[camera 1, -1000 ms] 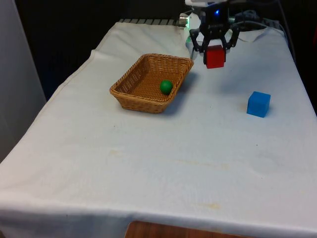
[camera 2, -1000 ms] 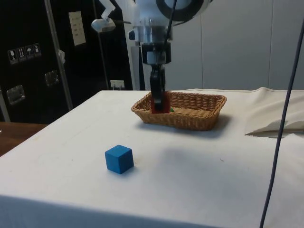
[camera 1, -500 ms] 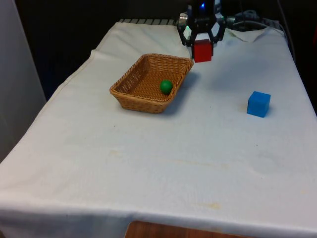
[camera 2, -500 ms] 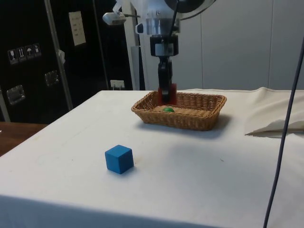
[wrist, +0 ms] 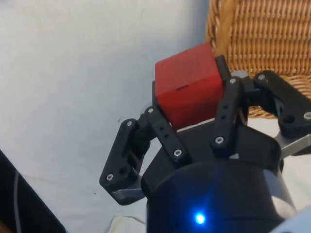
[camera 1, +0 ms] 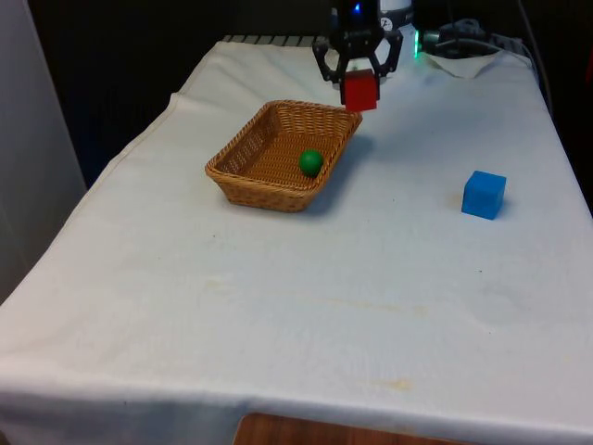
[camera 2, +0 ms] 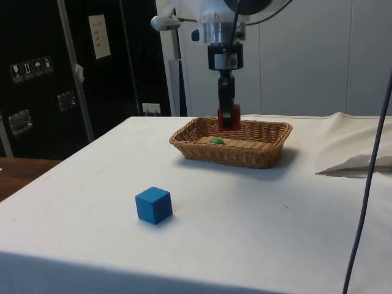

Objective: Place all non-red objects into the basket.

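The gripper (camera 1: 358,82) is clamped on a red cube (camera 1: 359,92) above the basket (camera 1: 243,153) rim, contrary to task; next: it is carried on over the basket and released.

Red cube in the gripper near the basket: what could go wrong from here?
1. The gripper holds the red cube in the air at the basket's far corner. Released there, it could land inside, against the task.
2. The blue cube lies on the cloth outside the basket, so the wrong object is being handled; only the green ball is in.
3. Lowering here could strike the basket's rim.
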Robot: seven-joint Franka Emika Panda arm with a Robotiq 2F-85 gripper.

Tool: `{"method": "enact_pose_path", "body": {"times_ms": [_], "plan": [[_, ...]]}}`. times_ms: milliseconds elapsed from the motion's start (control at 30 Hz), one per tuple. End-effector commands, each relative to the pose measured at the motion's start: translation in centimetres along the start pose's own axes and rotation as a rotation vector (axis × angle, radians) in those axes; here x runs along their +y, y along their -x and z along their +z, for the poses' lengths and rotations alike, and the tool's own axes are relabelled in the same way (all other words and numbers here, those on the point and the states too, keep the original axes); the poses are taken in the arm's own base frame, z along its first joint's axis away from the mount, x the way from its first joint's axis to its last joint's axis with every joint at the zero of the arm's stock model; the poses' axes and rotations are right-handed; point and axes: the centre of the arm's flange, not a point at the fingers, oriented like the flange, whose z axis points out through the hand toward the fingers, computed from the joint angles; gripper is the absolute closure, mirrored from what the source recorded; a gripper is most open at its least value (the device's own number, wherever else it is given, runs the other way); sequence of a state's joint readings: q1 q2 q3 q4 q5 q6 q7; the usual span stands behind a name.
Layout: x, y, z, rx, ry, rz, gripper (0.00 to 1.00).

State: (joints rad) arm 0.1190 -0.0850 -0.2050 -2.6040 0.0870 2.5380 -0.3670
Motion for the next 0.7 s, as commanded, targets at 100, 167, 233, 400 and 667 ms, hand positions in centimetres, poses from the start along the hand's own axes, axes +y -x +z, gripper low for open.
{"method": "enact_pose_path", "body": {"times_ms": [100, 167, 233, 400, 667], "plan": [[1.1, 1.3, 0.2, 0.004, 0.001, 0.004, 1.00], [1.4, 1.4, 0.2, 0.005, 0.002, 0.003, 1.00], [1.8, 1.7, 0.3, 0.006, 0.005, 0.005, 1.00], [2.9, 2.6, 0.8, 0.010, 0.013, 0.007, 1.00], [4.6, 3.6, 1.5, 0.014, 0.025, 0.010, 1.00]]}}
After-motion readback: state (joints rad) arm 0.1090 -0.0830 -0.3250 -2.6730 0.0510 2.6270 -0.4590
